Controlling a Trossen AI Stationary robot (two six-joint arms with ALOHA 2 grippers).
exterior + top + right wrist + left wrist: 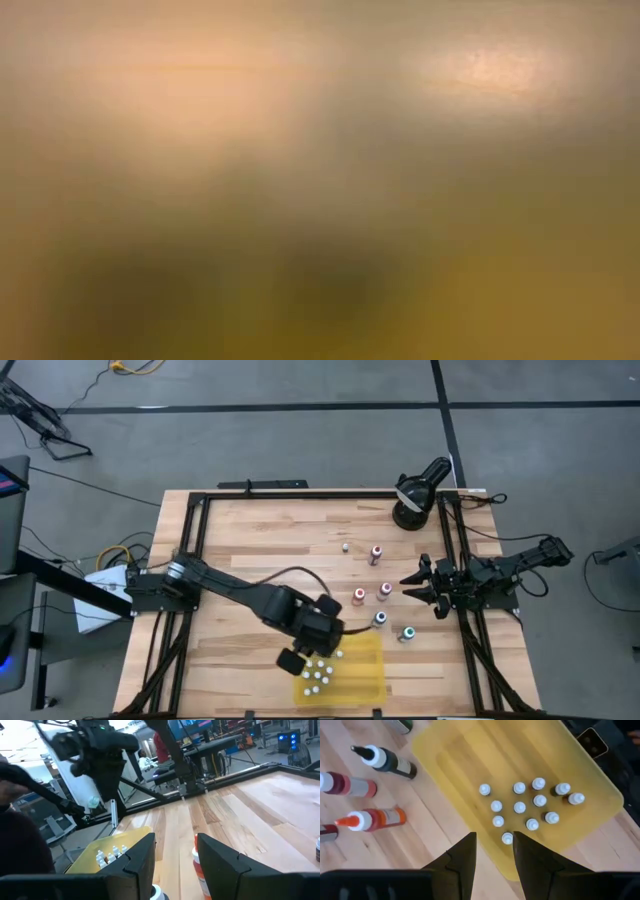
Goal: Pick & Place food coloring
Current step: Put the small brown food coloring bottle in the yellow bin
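Jaws: my left pair [492,851] parted, empty, above yellow tray [460,750] rim. Upright bottles [520,807] clustered inside tray. Loose bottles [384,592] lie on worktop [260,540] beyond tray, nearer my right jaws [420,582], parted, empty.

No legible text or labels.

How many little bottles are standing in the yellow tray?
12 little bottles, all white-capped, standing clustered in the yellow tray, one between the left hand's fingers. That hand may hide more.
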